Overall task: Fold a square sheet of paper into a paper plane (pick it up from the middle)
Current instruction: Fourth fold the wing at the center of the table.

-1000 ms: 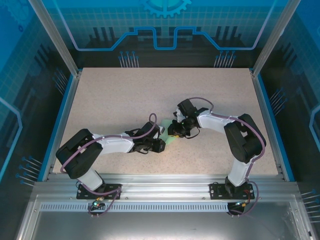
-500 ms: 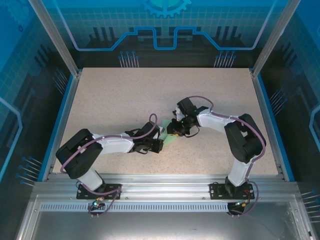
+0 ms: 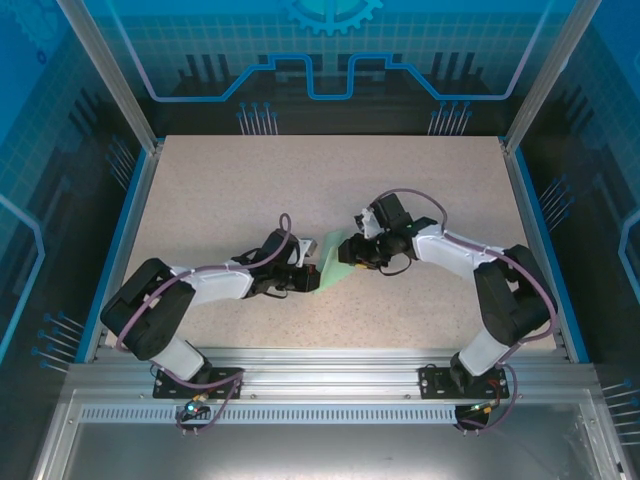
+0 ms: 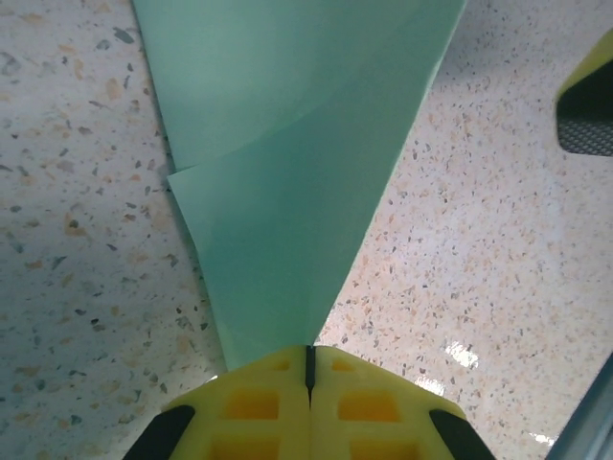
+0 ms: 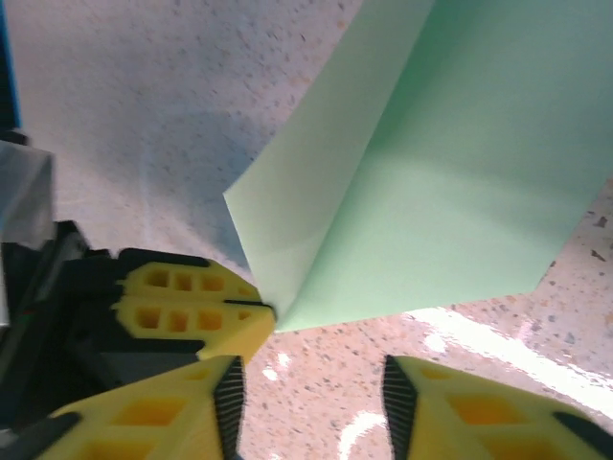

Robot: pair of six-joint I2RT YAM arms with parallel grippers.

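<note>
Mint-green and thin, the square sheet of paper [image 3: 335, 262] sits folded over on itself near the middle of the speckled beige counter [image 3: 220, 190], between my two arms.

Left wrist view: the left pincer [image 4: 308, 356] is clamped tight on one narrow corner of the folded sheet, its yellow pads meeting with the paper caught in the seam. From there the layers widen, and one overlapping edge shows as a slanting step. I judge this grip to be an anchor, keeping the layers from sliding while the other arm works.

Right wrist view: the right pincer [image 5: 311, 383] stands parted above bare counter with nothing between its fingers, just beside the pinched corner. I read that placement as readiness to press or take the free edge next to the anchor.

The outline is a folded panel rather than a dart, so I judge the folding to be far from finished. A tug against the anchored corner could crease the thin sheet askew.
</note>
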